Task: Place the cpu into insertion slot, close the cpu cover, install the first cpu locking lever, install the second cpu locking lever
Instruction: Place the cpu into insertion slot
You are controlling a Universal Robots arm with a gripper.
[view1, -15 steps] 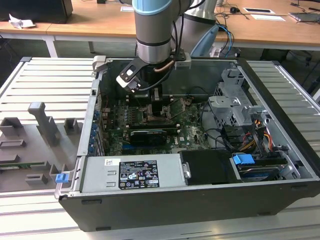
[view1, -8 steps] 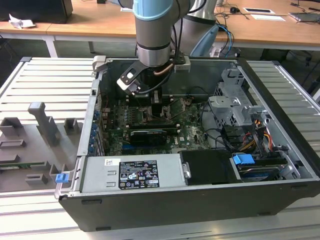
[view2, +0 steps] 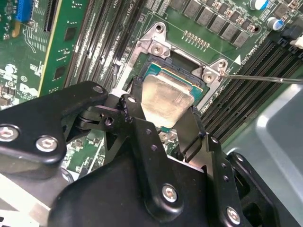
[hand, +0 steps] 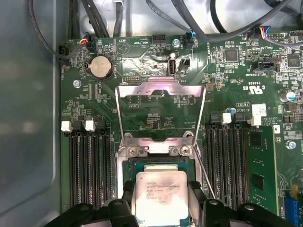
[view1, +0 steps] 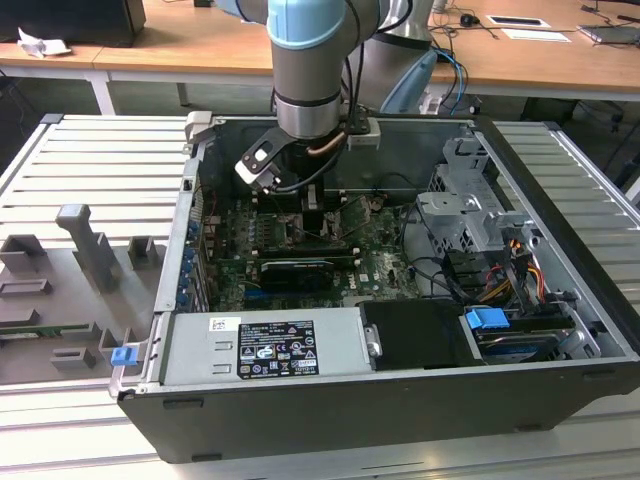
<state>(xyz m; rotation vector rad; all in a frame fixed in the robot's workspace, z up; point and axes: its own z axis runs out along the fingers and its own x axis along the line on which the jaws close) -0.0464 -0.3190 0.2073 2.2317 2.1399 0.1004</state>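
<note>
As the grey and pale blue robot arm [view1: 308,80] reaches down into the open black computer case [view1: 400,420] at the upper middle of the exterior view, we find its black gripper [view2: 165,103] closed on the cpu [view2: 166,97], a small flat square chip with a pale silver-beige metal face. Its two black fingers [view2: 193,127] press against opposite edges of the chip, as both wrist views show. The cpu hangs over the insertion slot [hand: 156,162], a square black socket with a silver metal rim on the green circuit board [hand: 227,80]; part of the slot's edge shows past the chip. Whether the chip touches the slot we cannot tell. The cpu cover [hand: 161,87], a thin silver-grey metal frame plate with a square cut-out middle, stands open beyond the slot, away from the gripper. A thin silver wire lever [view2: 265,78] juts out from one corner of the socket. Long narrow black memory slots [hand: 90,161] flank the socket on both sides. A round silver coin battery [hand: 100,67] sits on the board near the open cover. We see the case lying on a grey slatted metal table [view1: 90,170], with grey plastic fixtures [view1: 90,250] at the exterior view's left.
</note>
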